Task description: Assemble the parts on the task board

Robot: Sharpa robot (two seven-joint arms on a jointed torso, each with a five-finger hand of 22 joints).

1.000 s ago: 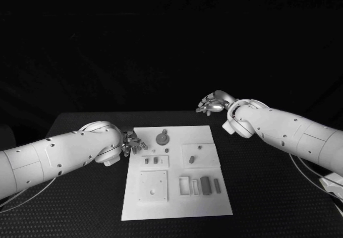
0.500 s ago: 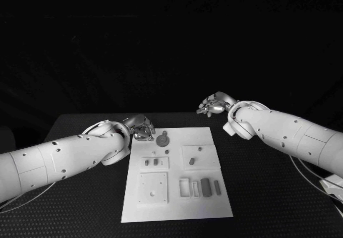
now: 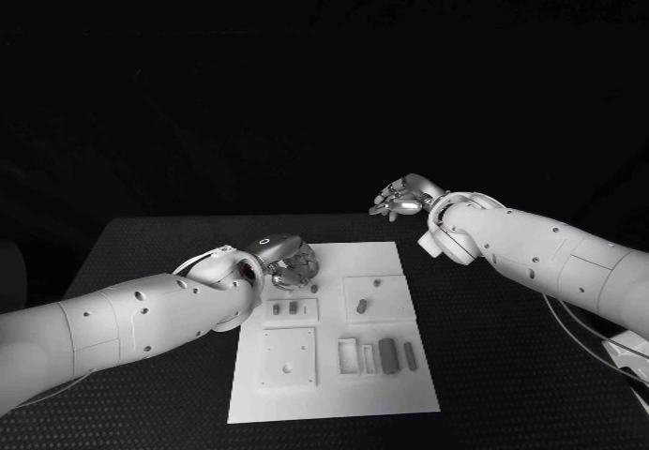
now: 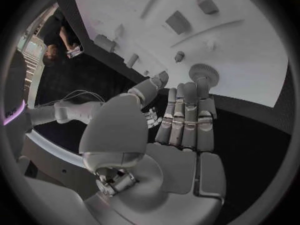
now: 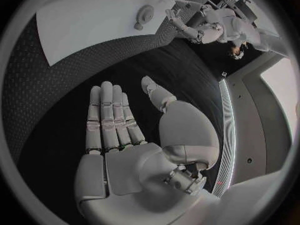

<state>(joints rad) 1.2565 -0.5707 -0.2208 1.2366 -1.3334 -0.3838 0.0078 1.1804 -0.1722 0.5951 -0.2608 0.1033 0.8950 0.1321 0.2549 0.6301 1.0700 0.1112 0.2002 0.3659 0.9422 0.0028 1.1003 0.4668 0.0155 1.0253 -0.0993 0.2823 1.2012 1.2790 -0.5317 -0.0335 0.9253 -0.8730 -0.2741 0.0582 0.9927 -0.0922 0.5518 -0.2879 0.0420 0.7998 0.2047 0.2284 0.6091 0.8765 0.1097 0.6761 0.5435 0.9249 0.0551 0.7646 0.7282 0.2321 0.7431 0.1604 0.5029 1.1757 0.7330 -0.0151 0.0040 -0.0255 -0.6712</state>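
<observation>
- The left hand (image 3: pixel 287 265) hovered over the task board (image 3: pixel 339 375) near a round gear part (image 4: pixel 204 73) (fingers extended, holding nothing).
- The right hand (image 3: pixel 399 198) hung spread and empty beyond the board's far right corner.

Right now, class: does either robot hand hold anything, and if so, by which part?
Nothing is held. The left robot hand reaches open over the task board toward the round gear; the right robot hand is open above the table.

Smooth white arm shells dotted with dark screw holes end in silver segmented hands, left hand (image 3: pixel 287 265), right hand (image 3: pixel 400 198).
</observation>
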